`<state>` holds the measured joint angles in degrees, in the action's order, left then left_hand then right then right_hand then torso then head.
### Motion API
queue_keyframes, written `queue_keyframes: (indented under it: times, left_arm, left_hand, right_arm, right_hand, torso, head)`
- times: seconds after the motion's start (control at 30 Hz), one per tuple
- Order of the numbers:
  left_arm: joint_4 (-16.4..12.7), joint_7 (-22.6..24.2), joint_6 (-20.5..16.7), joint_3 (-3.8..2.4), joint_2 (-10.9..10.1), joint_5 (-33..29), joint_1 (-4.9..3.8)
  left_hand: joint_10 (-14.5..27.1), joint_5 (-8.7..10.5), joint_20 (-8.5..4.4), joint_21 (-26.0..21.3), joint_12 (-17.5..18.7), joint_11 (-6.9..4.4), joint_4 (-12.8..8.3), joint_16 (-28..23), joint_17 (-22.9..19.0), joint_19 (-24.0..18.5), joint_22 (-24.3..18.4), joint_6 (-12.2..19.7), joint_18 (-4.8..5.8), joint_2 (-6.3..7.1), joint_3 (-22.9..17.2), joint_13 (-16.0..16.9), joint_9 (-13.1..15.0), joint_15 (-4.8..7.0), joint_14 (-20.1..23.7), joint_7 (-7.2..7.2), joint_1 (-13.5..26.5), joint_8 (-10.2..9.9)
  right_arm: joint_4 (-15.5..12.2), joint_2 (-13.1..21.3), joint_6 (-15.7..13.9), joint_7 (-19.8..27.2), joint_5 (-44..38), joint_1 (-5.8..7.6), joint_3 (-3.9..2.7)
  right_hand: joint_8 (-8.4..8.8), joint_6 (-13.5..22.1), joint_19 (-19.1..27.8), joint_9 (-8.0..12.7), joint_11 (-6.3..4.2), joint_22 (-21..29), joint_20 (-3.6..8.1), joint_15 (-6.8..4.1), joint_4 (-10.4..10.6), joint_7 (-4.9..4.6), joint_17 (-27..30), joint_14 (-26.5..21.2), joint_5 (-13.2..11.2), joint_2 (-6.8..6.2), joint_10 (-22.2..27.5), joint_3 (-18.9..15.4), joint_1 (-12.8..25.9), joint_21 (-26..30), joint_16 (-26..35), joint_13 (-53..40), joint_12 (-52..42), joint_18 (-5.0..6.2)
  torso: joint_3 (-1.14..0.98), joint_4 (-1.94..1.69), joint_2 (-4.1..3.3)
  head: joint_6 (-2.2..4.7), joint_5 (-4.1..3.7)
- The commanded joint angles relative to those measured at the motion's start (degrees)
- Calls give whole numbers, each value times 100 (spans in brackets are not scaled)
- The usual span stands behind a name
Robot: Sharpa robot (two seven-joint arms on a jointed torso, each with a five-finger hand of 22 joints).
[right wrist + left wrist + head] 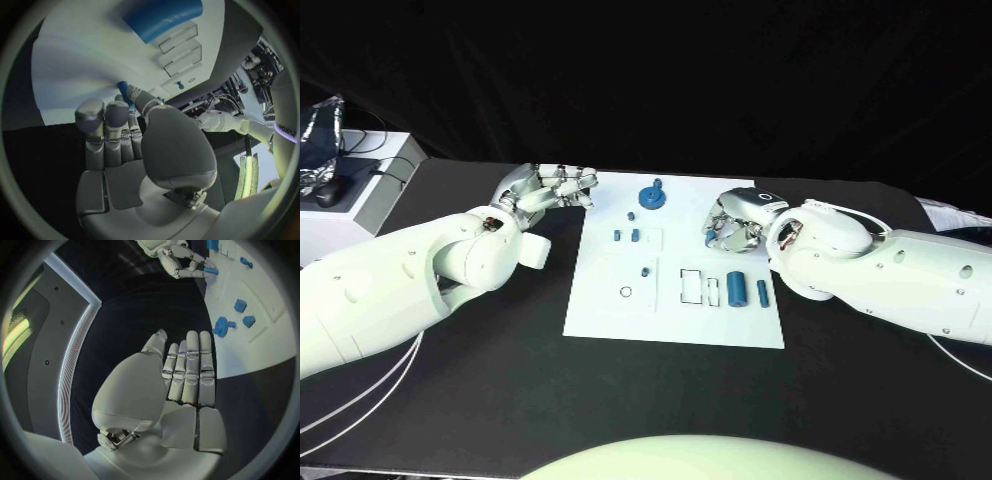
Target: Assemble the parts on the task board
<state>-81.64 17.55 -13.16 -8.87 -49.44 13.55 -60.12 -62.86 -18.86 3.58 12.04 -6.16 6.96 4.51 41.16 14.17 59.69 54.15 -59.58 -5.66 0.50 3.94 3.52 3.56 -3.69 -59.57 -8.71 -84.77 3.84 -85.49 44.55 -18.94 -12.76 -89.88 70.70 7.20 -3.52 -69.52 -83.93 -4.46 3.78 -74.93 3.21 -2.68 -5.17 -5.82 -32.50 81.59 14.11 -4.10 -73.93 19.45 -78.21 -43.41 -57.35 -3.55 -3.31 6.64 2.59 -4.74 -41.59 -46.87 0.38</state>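
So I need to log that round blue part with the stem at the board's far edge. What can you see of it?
The knob is mid-blue, matte and plastic-looking: a round base with a short stem rising from it. It stands on the white board near its far edge, apart from the smaller blue pieces. Neither hand touches it. The left wrist view shows it too.

The counter is black. A white task board lies flat in the middle of it. A white box sits at the counter's far left corner.

black table, white box with cables
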Motion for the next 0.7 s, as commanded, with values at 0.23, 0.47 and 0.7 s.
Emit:
queue_keyframes:
  times: [0.23, 0.47, 0.7]
  left_arm:
    - [28, 3, 109, -5, 27, -17, 8]
    - [46, -20, 125, -4, 21, -24, 15]
    - [65, -70, 170, -4, 14, -68, 21]
  left_hand:
    - [27, 14, 20, -41, -17, -2, 8, 26, -9, 11, 18, -42, 37, -63, -2, 4, 6, 20, 28, 17, -1, -5]
    - [30, 14, 18, -41, -14, -1, 3, 29, -11, 13, 25, -46, 35, -61, -4, 4, 6, 21, 29, 14, -12, -6]
    - [52, 15, 19, -46, -5, 5, -3, 31, -16, 13, 33, -45, 36, -55, 2, 4, 6, 17, 31, 15, -15, -7]
  right_arm:
    - [-19, 11, -267, -65, 464, 6, -11]
    - [-163, 149, -100, -173, 925, 19, -21]
    - [-423, 339, 160, -292, 1411, 169, -51]
  right_hand:
    - [-28, -171, -209, -48, -238, -561, 106, -81, -248, 21, -26, -6, 124, 159, -384, 134, 11, -138, -39, -21, -25, -8]
    - [-26, -187, -182, -64, -242, -559, 115, -84, -370, 24, -38, -2, 133, 181, -402, 182, 98, -198, -33, -21, -24, -14]
    - [-26, -192, -175, -68, -243, -558, 116, -86, -401, 26, -40, 0, 131, 192, -402, 185, 114, -210, -30, -20, -23, -14]
  torso:
    - [3, -2, 8]
    - [2, -3, 8]
    - [7, 9, 11]
  head:
    - [-19, 1]
    - [-26, 15]
    - [-7, 24]
